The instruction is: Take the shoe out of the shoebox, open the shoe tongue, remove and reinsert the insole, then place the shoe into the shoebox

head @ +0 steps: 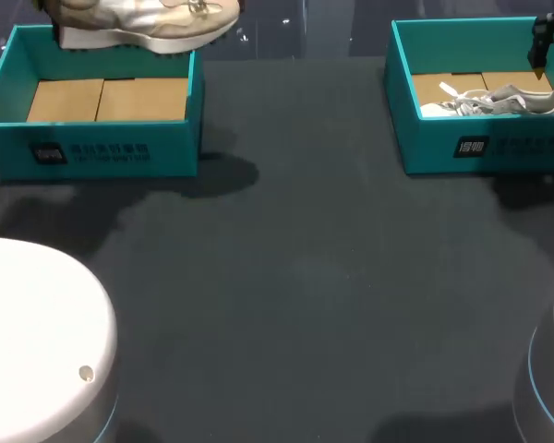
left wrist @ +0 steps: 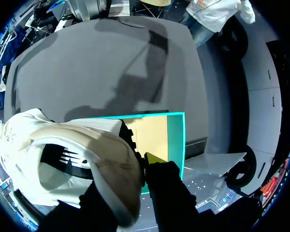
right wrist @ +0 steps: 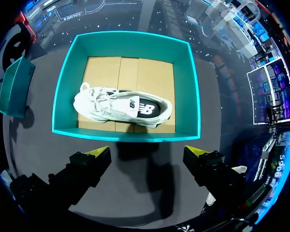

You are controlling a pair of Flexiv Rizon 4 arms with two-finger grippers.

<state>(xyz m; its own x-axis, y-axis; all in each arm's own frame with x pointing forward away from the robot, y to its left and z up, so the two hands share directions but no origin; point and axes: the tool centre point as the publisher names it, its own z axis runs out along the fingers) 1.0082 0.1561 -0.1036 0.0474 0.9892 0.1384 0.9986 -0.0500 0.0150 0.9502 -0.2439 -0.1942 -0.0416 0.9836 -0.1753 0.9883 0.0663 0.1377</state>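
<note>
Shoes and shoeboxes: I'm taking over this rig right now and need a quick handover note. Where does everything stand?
Left tool: shut on the beige shoe, held in the air over the far edge of the empty left shoebox.
Right tool: open, above the right shoebox; the white shoe lies inside, untouched.
Done: beige shoe is out of its box.
Left: cannot tell whether the tongue and insole steps are done; check, then set the shoe into its box.

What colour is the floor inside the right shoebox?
Cardboard tan; the right shoebox shows best in the right wrist view.
</note>
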